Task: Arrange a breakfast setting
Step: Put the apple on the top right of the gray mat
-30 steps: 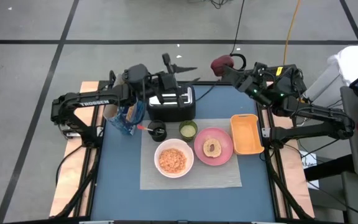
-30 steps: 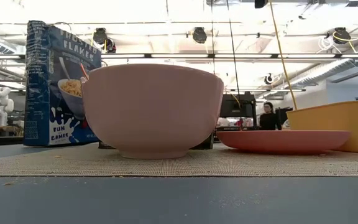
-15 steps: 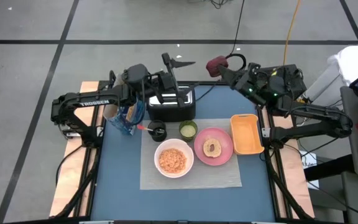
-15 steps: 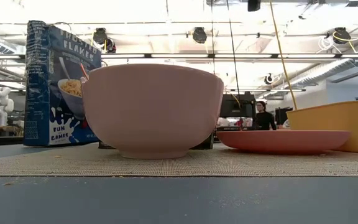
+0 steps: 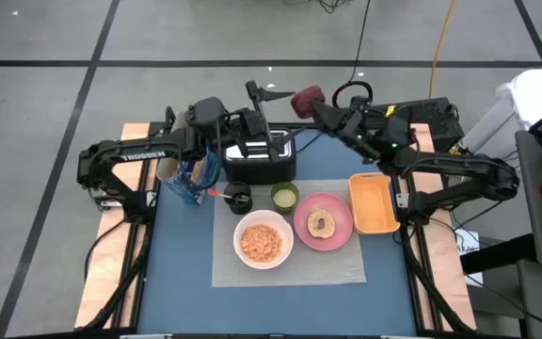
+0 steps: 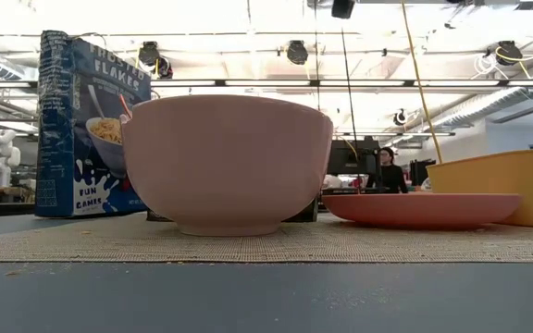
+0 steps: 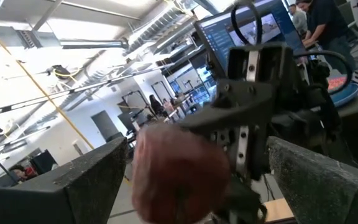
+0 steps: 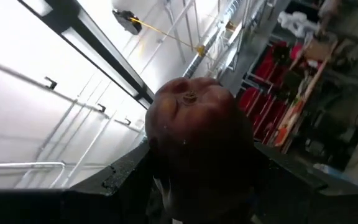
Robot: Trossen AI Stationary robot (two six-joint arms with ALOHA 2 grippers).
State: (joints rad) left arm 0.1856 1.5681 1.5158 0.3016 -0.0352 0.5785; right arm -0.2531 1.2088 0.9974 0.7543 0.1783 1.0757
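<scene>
Right hand (image 5: 310, 102), clamped on a dark red apple (image 5: 303, 100), has shifted leftward since the earlier frame and now hangs beyond the surface's (image 5: 186, 254) far edge, near the toaster (image 5: 260, 156). Left hand (image 5: 269, 97) hovers above the toaster, fingers apart. Bowl (image 5: 263, 239), plate (image 5: 323, 222) and green cup (image 5: 284, 196) sit on the mat (image 5: 346, 266).

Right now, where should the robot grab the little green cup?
Grab the green cup by its rim, coming straight down from above. It stands upright with its mouth open. The black cup, bowl, plate and toaster crowd its sides, so probably one finger inside, one outside.
</scene>
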